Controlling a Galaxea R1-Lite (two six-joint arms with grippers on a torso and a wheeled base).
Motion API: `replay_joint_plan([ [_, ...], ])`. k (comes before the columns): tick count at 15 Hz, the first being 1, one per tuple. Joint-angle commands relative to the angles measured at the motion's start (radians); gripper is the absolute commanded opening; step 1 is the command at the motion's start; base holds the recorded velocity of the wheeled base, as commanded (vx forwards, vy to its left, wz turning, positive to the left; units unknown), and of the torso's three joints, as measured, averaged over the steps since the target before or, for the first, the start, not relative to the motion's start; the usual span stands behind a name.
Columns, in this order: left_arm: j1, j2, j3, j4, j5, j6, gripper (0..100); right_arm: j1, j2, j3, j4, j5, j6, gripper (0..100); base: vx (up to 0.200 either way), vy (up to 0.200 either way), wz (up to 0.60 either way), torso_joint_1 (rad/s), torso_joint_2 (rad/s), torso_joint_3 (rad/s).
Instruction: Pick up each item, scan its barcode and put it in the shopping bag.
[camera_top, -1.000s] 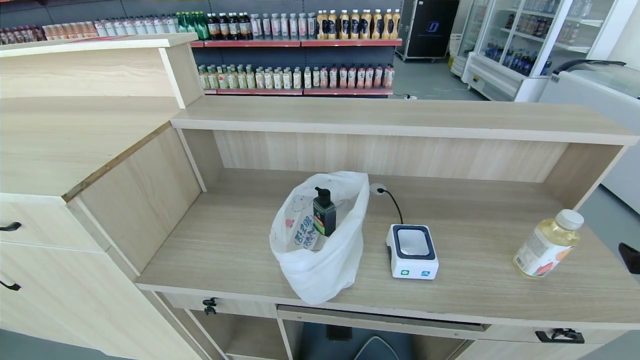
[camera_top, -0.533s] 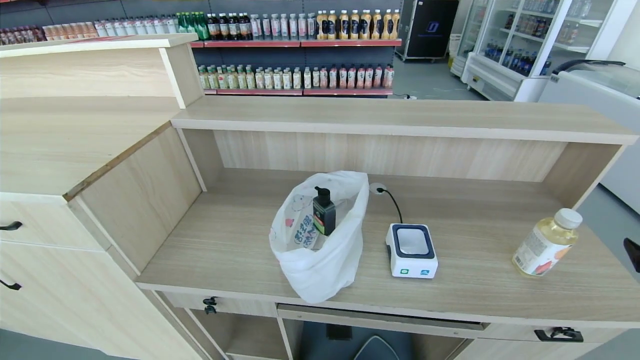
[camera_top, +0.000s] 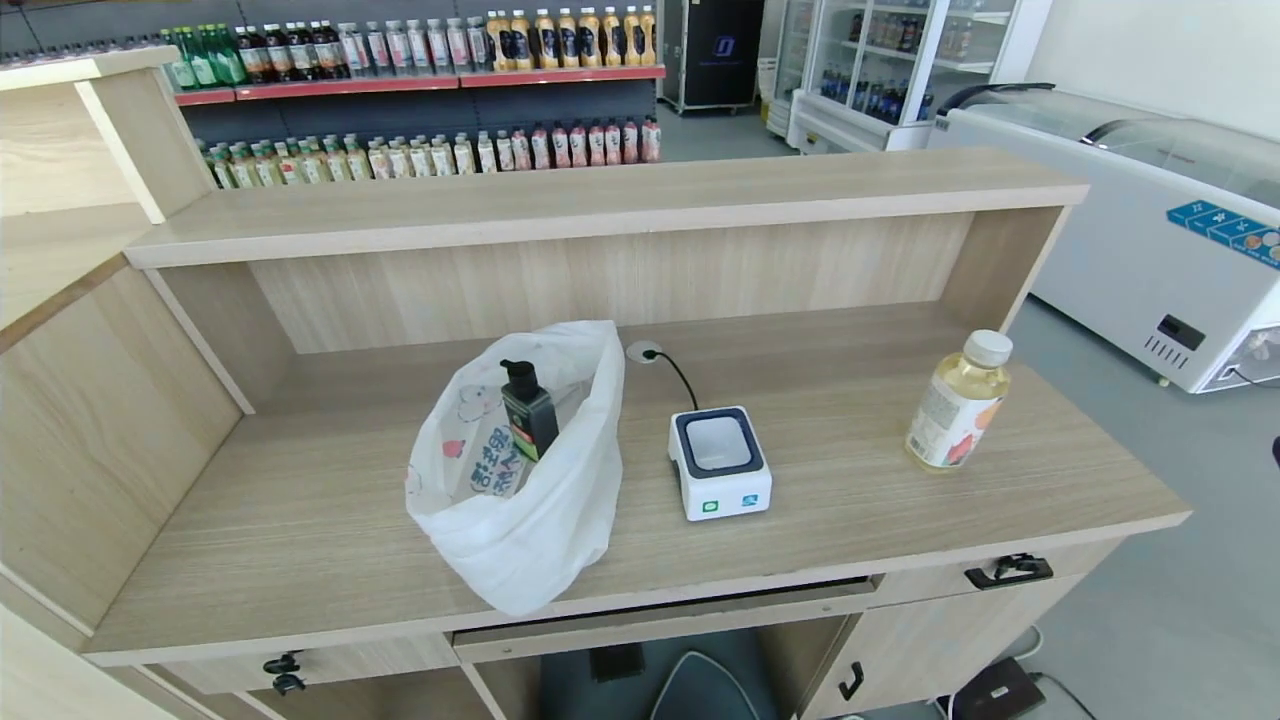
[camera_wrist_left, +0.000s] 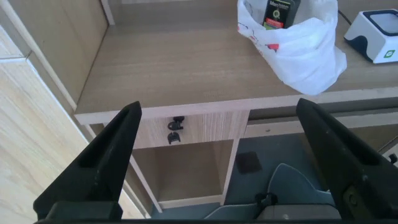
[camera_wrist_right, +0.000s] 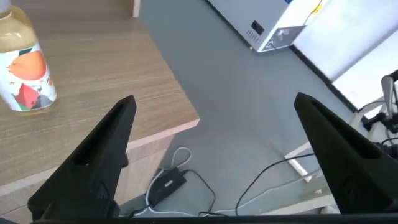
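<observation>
Both hands gape wide, nothing held: left hand high before the table front, right hand off its right end, over floor. Juice bottle upright near that end (well apart from the scanner). Shopping bag beside the scanner, pump bottle inside.

The shopping bag stands mid-surface, the scanner just beside it, a narrow gap between. Broad bare wood separates scanner from bottle — open from the front and above. The raised ledge and back panel wall off the rear, a side panel closes the left end, and the scanner's cable trails behind it.
</observation>
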Motion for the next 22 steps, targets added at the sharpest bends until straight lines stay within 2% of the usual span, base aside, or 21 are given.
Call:
replay_joint_plan([
  [1, 0.001, 0.0, 0.0, 0.0, 0.0, 0.0, 100, 0.0, 0.098, 0.006, -0.004, 0.069, 0.08, 100, 0.0, 0.0, 0.0, -0.1, 0.19, 0.08],
  [3, 0.001, 0.0, 0.0, 0.0, 0.0, 0.0, 100, 0.033, 0.177, 0.011, -0.007, 0.096, 0.108, 100, 0.0, 0.0, 0.0, -0.034, 0.09, 0.037],
  [4, 0.001, 0.0, 0.0, 0.0, 0.0, 0.0, 100, 0.092, 0.288, -0.021, -0.073, 0.109, 0.212, 100, 0.0, 0.0, 0.0, 0.0, 0.0, 0.0],
  [5, 0.001, 0.0, 0.0, 0.0, 0.0, 0.0, 100, 0.144, 0.367, -0.081, -0.118, 0.153, 0.258, 100, 0.0, 0.0, 0.0, 0.0, 0.0, 0.0],
  [7, 0.001, 0.0, 0.0, 0.0, 0.0, 0.0, 100, 0.171, 0.464, -0.193, -0.124, 0.213, 0.258, 100, 0.0, 0.0, 0.0, 0.0, 0.0, 0.0],
  [10, 0.001, 0.0, 0.0, 0.0, 0.0, 0.0, 100, 0.214, 0.591, -0.325, -0.116, 0.248, 0.255, 100, 0.0, 0.0, 0.0, 0.0, 0.0, 0.0],
  [14, 0.001, 0.0, 0.0, 0.0, 0.0, 0.0, 100, 0.268, 0.693, -0.34, -0.127, 0.256, 0.195, 100, 0.0, 0.0, 0.0, 0.0, 0.0, 0.0],
  [19, 0.001, 0.0, 0.0, 0.0, 0.0, 0.0, 100, 0.346, 0.746, -0.373, -0.142, 0.254, 0.189, 100, 0.0, 0.0, 0.0, 0.0, 0.0, 0.0],
  [22, 0.001, 0.0, 0.0, 0.0, 0.0, 0.0, 100, 0.359, 0.777, -0.413, -0.141, 0.253, 0.139, 100, 0.0, 0.0, 0.0, 0.0, 0.0, 0.0],
])
